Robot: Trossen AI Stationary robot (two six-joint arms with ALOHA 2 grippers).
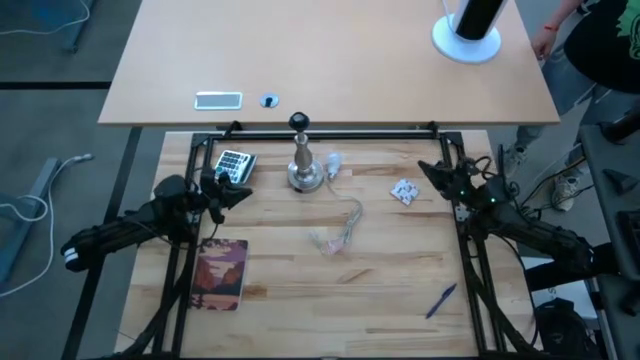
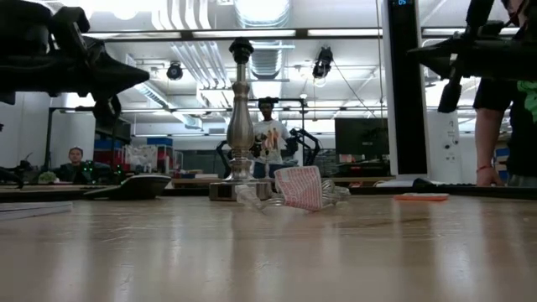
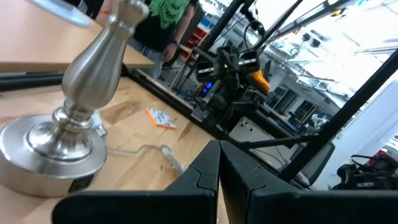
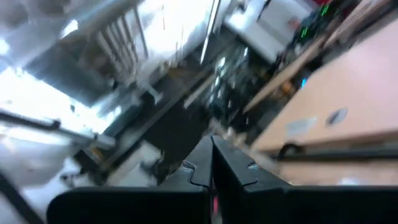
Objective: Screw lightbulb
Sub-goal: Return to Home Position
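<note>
The silver lamp stand [image 1: 305,172] with its black socket [image 1: 298,122] stands upright on its round base at the far middle of the table; it also shows in the left wrist view [image 3: 81,106] and the low view [image 2: 241,117]. A small white lightbulb [image 1: 332,160] lies on the table just right of the base. My left gripper [image 1: 243,192] is shut and empty, above the table left of the stand. My right gripper [image 1: 425,170] is shut and empty, above the table's far right.
The lamp's clear cord [image 1: 350,215] runs toward the near edge to a crumpled clear and pink bundle [image 1: 330,241]. A small white packet [image 1: 404,191], a calculator [image 1: 234,165], a book [image 1: 222,273] and a blue pen [image 1: 441,300] lie on the table. A person stands at the far right [image 1: 600,40].
</note>
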